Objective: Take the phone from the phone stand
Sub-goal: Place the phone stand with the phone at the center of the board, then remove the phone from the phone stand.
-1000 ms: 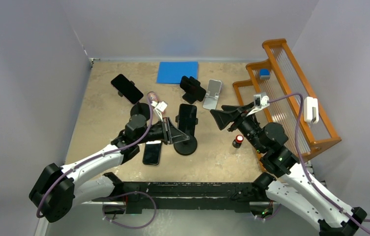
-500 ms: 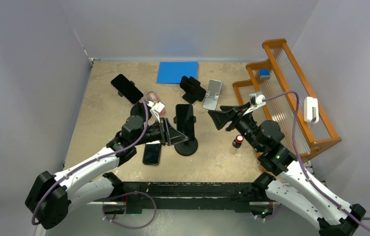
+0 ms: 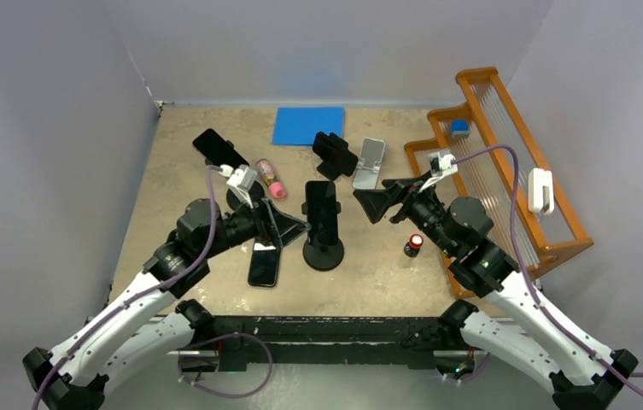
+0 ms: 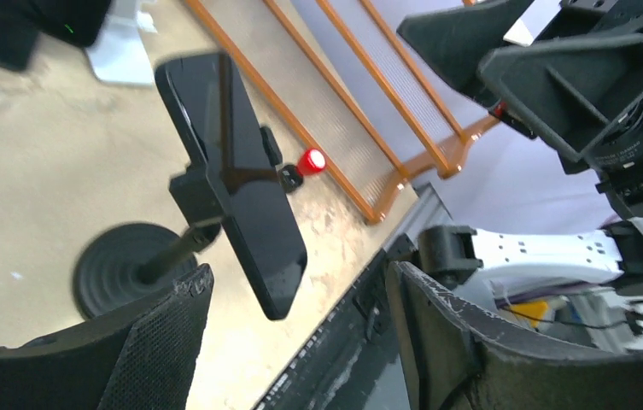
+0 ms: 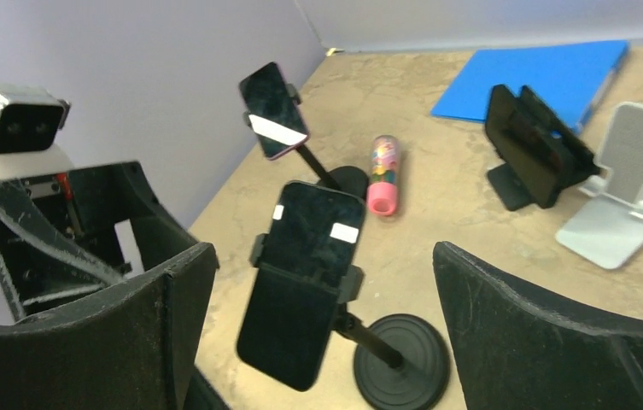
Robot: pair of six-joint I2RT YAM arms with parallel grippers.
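Black mesh-faced fingers (image 4: 160,342) of my left gripper (image 3: 295,229) stand spread, with nothing between them. Beyond that gripper and off to its left, a second phone (image 3: 219,152) rides on its own pole, and a pink tube (image 3: 268,178) lies beside that pole's foot. Just below the gripper's wrist, a loose phone (image 3: 265,263) lies flat on the table (image 3: 172,171).

Straight ahead of the left tips, close but not touching, the phone (image 3: 322,207) sits clamped in the stand (image 3: 324,254), held up off the table above the round base. From the left wrist camera it hangs tilted, its lower end between my two fingers but beyond them.

On the phone's other side my right gripper (image 3: 373,198) faces it, jaws wide apart and empty, tips near the phone with a gap left. Behind those fingers, under the wrist, a red-capped bottle (image 3: 414,245) stands. Right of that arm runs the orange rack (image 3: 505,162).
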